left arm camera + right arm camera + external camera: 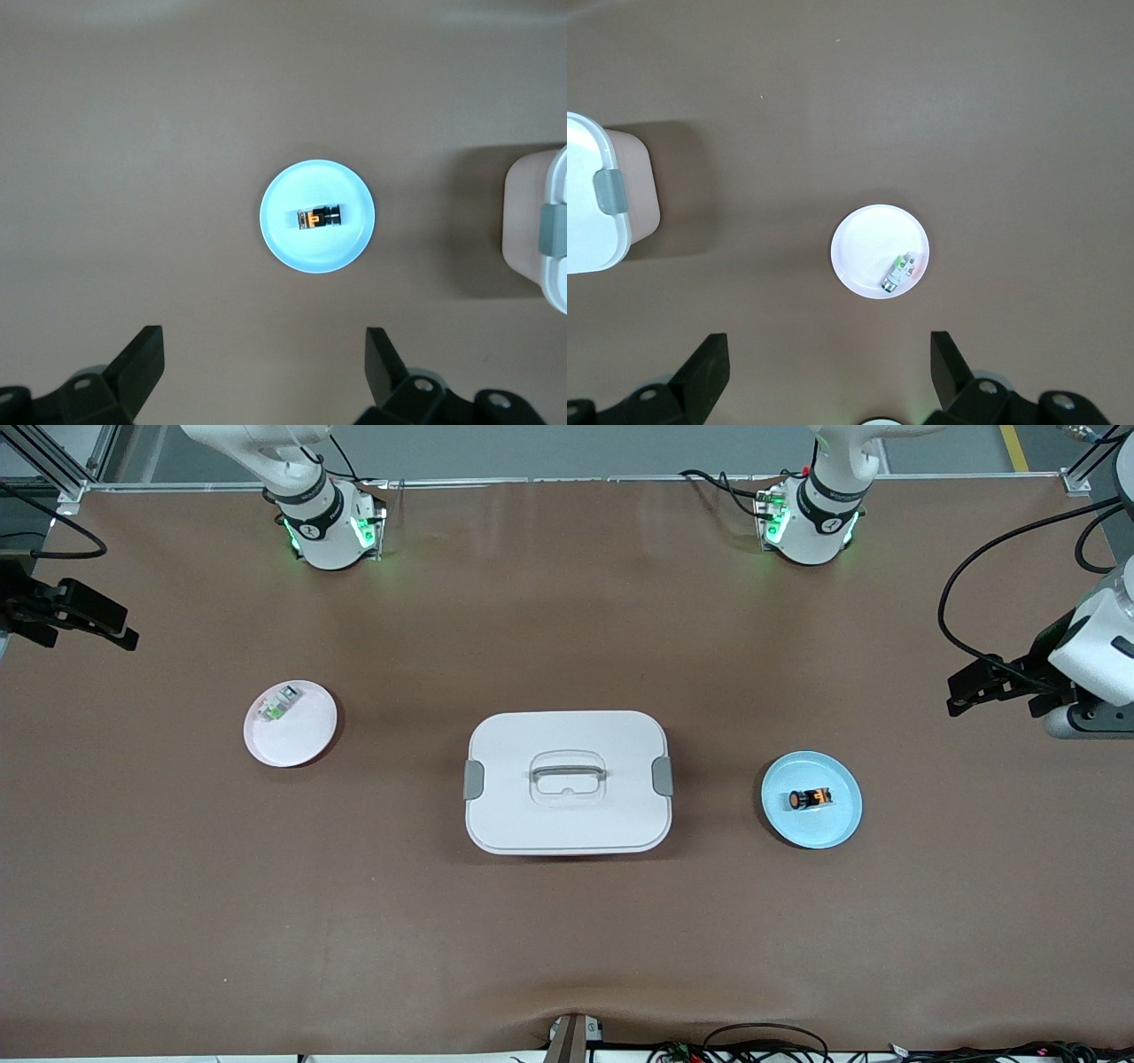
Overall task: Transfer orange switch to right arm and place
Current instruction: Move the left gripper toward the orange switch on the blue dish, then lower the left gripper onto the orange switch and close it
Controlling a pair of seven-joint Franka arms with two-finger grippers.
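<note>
The orange switch point(811, 799) point(319, 216) lies on its side on a light blue plate point(833, 828) point(292, 243) toward the left arm's end of the table. It is a small black cylinder with an orange face. High over that end hangs my left gripper point(961, 691) point(264, 354), open and empty, with the plate well below it. My right gripper point(106, 624) point(829, 359) hangs open and empty high over the right arm's end of the table. The right arm holds still.
A white lidded box point(567, 815) point(532, 221) point(585, 204) with grey latches and a handle stands mid-table between the two plates. A pale pink plate point(306, 740) point(864, 243) toward the right arm's end carries a small white-and-green part point(277, 705) point(898, 270).
</note>
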